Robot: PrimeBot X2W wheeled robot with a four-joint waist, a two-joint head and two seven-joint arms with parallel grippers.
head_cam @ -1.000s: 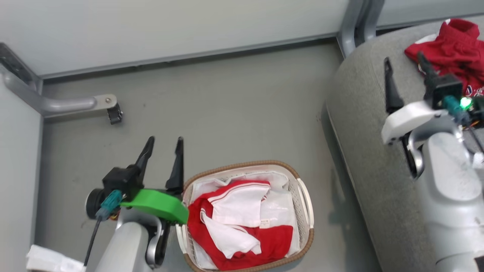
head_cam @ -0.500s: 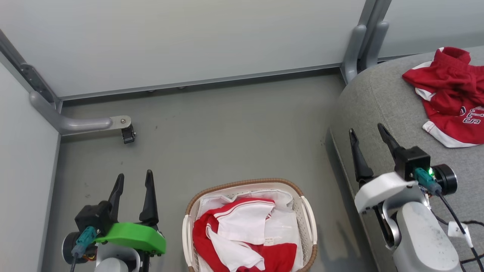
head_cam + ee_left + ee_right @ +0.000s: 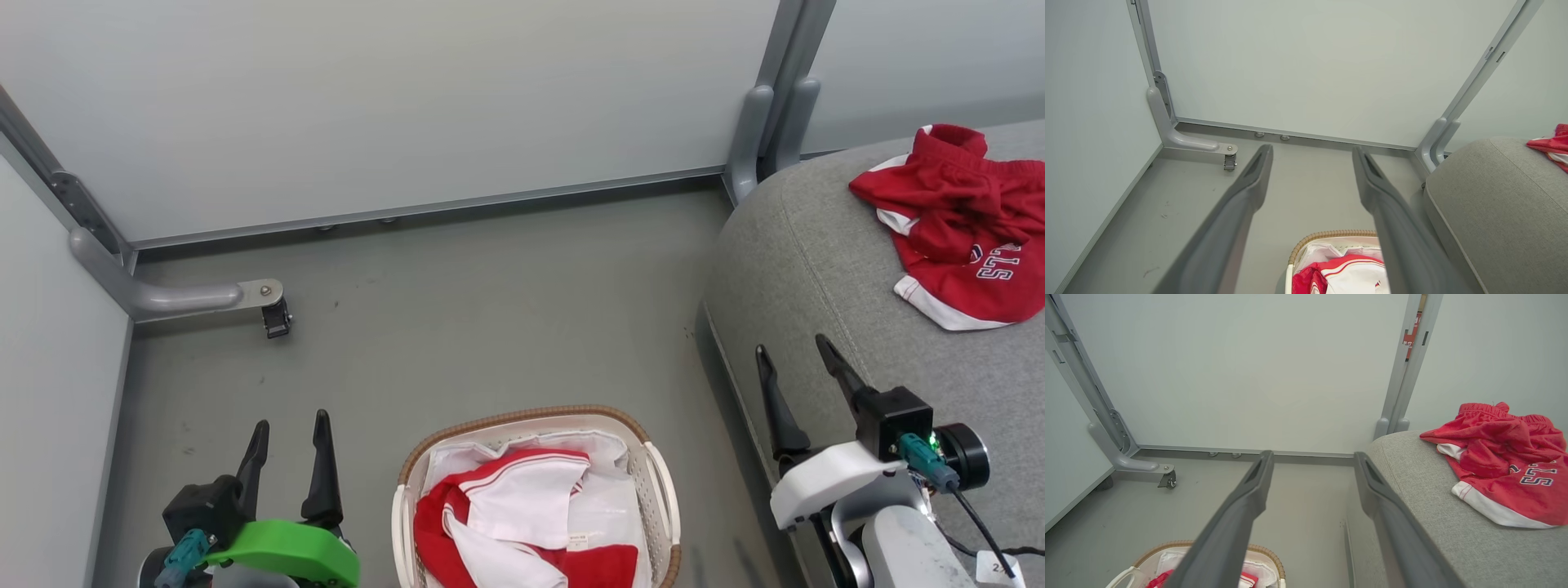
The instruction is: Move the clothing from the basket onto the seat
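**Head view, lower centre:** basket (image 3: 535, 412) on the floor (image 3: 490, 310), near end cut off by the bottom edge. Inside, over a white liner (image 3: 608, 482): clothing (image 3: 522, 506), red and white, bunched, number of pieces not to be told. Small tag (image 3: 577, 539) on it, too small to read.

**Head view, upper right:** seat (image 3: 816, 269), close beside the basket, right side cut off by the frame. On it, one red garment (image 3: 955, 212) with white trim, crumpled, right part cut off, lettering partly folded under.

**Head view, lower left:** left gripper (image 3: 291, 420), fingers spread, nothing between them, over bare floor just left of the basket. Arm cut off below the green cover (image 3: 286, 551).

**Head view, lower right:** right gripper (image 3: 791, 344), fingers likewise spread and empty, tips over the seat's rounded edge nearest the basket. Height above the cushion not to be told.

**Left wrist view:** far rim of the basket low between the two fingers, one side hidden behind the finger at the view's right (image 3: 1392, 228). Of the garment, a mere sliver at the right edge.

**Right wrist view:** garment almost whole, waistband toward the wall (image 3: 1249, 367), white hem nearer the camera, dark-edged letters legible in part. Basket at the lower left, half hidden behind the finger at the view's left (image 3: 1229, 531). Red label (image 3: 1410, 335) on the post (image 3: 1404, 375), unreadable.

**All three views:** caster (image 3: 276, 318) at the foot of the left wall frame, plain to see.
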